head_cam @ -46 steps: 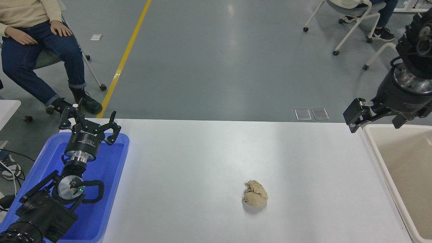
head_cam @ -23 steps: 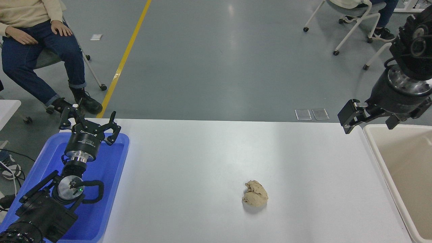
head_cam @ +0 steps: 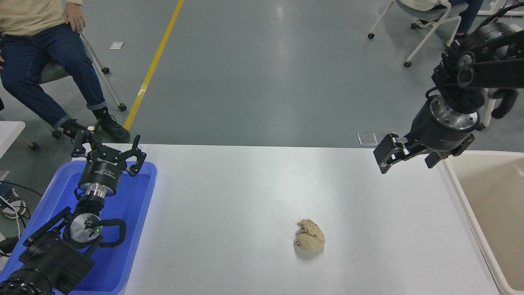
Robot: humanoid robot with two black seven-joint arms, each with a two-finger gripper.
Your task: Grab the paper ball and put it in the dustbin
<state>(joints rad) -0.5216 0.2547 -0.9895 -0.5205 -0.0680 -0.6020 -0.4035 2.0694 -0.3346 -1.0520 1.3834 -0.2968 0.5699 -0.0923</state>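
The tan paper ball [head_cam: 309, 239] lies alone on the white table [head_cam: 245, 196], right of the middle and near the front. The cream dustbin [head_cam: 461, 196] stands at the table's right end, partly cut off by the picture's edge. My right gripper [head_cam: 407, 159] hangs open and empty above the table's far right part, just left of the dustbin and well behind and to the right of the ball. My left gripper [head_cam: 108, 149] is parked open over the blue tray at the lower left.
A bright blue tray [head_cam: 137, 213] sits at the table's left end under the left arm. A person [head_cam: 41, 49] sits on a chair beyond the far left corner. Wheeled chairs [head_cam: 425, 28] stand at the far right on the floor.
My right arm has swung left, from over the dustbin's far corner to over the table's far right part, still open. The seated person shifted a leg and hands. The ball has not moved.
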